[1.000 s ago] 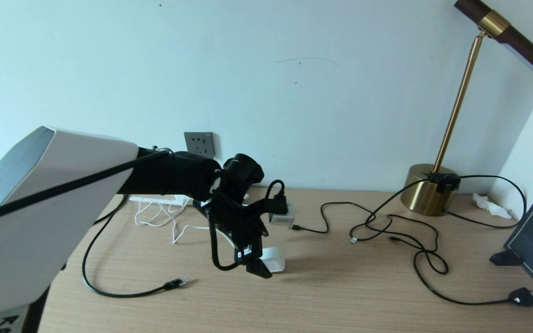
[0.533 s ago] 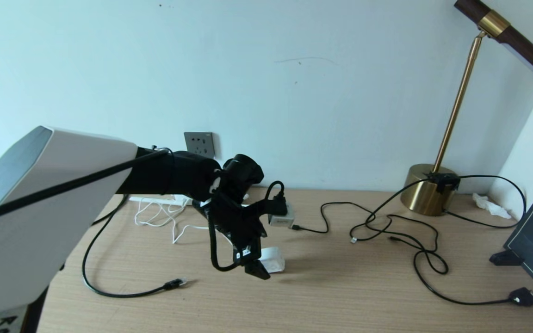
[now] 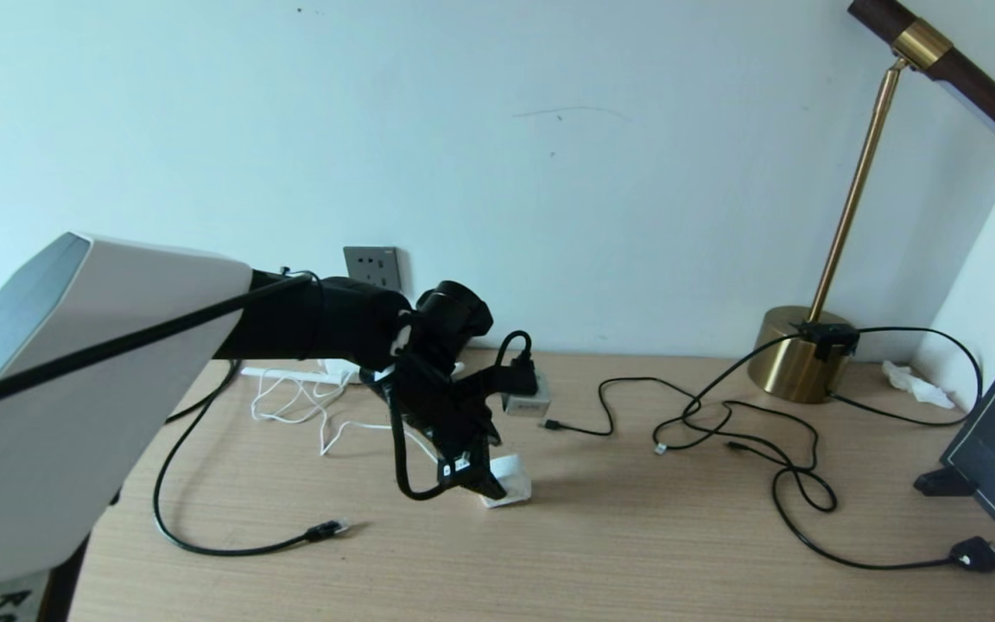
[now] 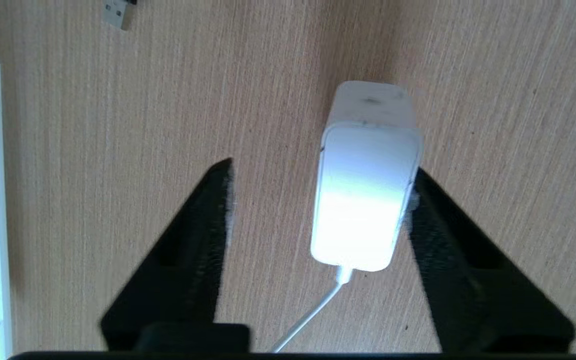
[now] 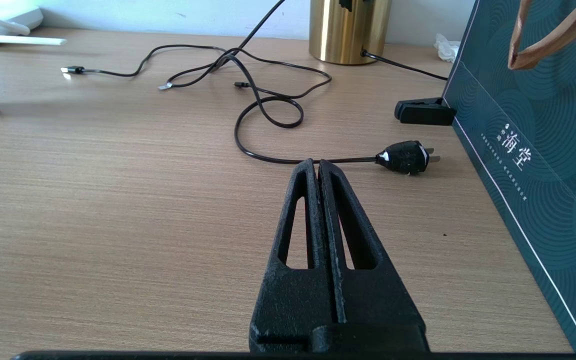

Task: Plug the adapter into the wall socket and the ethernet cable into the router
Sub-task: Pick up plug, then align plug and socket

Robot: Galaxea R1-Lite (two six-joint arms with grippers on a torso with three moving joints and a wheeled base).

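Left wrist view: left hand (image 4: 318, 200), fingers apart, straddles the upright adapter (image 4: 365, 200), cord end facing the wrist.

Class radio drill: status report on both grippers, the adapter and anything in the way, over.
Left gripper straddles adapter, one finger touching, not clamped. Right gripper shut, parked low over desk. Wall socket free; nothing blocking.

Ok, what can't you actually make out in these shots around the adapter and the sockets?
- Adapter prongs: none visible in the left wrist view; head view, left gripper covers it.
- Grip: one finger touches the adapter, the other stands apart; hold unconfirmed.
- Router: cut by the right wrist view's edge, ports unseen.
- Wall socket holes: too small.
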